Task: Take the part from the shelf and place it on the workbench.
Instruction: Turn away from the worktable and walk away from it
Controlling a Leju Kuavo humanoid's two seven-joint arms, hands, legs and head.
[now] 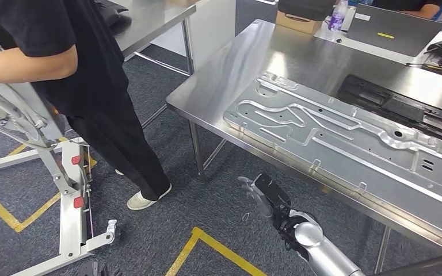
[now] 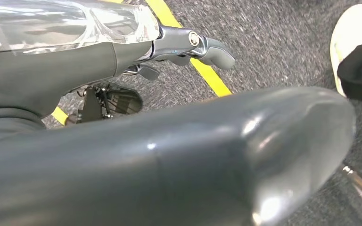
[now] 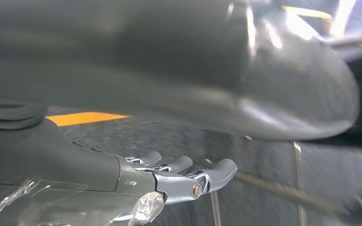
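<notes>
Head view: part cut off at frame edge

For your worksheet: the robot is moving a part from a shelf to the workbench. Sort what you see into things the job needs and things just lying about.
Job: large metal part lying on the workbench; right hand, empty.

Lying about: black tray, cardboard box, plastic bottle, white stand, a person beside it.

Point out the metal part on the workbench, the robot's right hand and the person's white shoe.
metal part [image 1: 345, 144]: head view, its grooved middle.
right hand [image 1: 263, 194]: head view, the hand's back.
white shoe [image 1: 144, 198]: head view, its upper.
</notes>
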